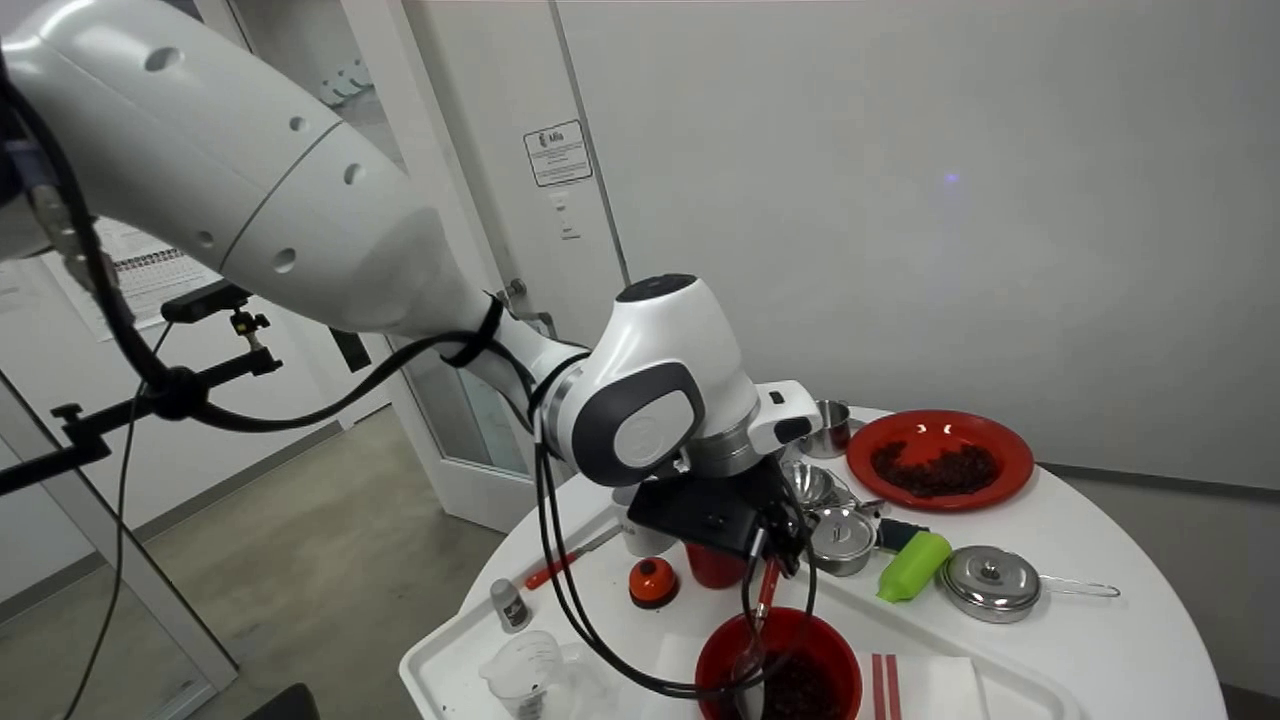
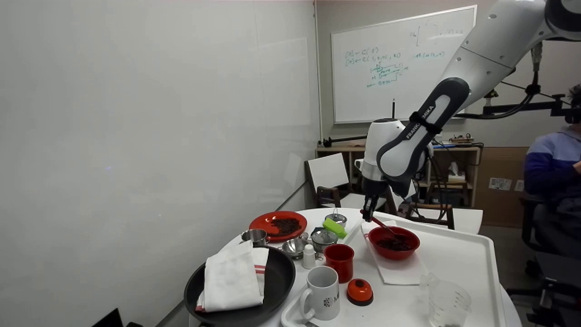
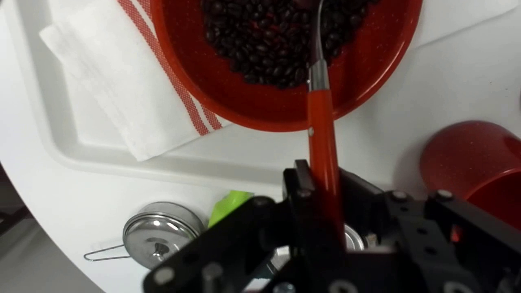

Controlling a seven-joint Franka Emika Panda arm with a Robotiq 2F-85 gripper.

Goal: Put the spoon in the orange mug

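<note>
My gripper (image 3: 321,183) is shut on the red-orange handle of the spoon (image 3: 321,118). The spoon slants down across the rim of the red bowl (image 3: 240,116), its metal head at the dark beans; whether it touches them I cannot tell. In both exterior views the gripper (image 1: 775,550) (image 2: 370,213) is above the tray edge beside the bowl (image 1: 845,650) (image 2: 394,254). The orange mug, which looks red, stands upright beside the bowl in an exterior view (image 2: 339,263). It is partly behind the gripper in an exterior view (image 1: 713,568) and at the right in the wrist view (image 3: 468,158).
An orange-black round timer (image 2: 360,291), a white mug (image 2: 323,295) and a clear measuring cup (image 2: 447,302) stand near the orange mug. Steel pots (image 1: 992,580), a green bottle (image 1: 915,567) and a red plate (image 1: 1015,465) lie beyond the white tray (image 2: 492,263). A red-handled utensil (image 1: 553,570) lies by the white mug.
</note>
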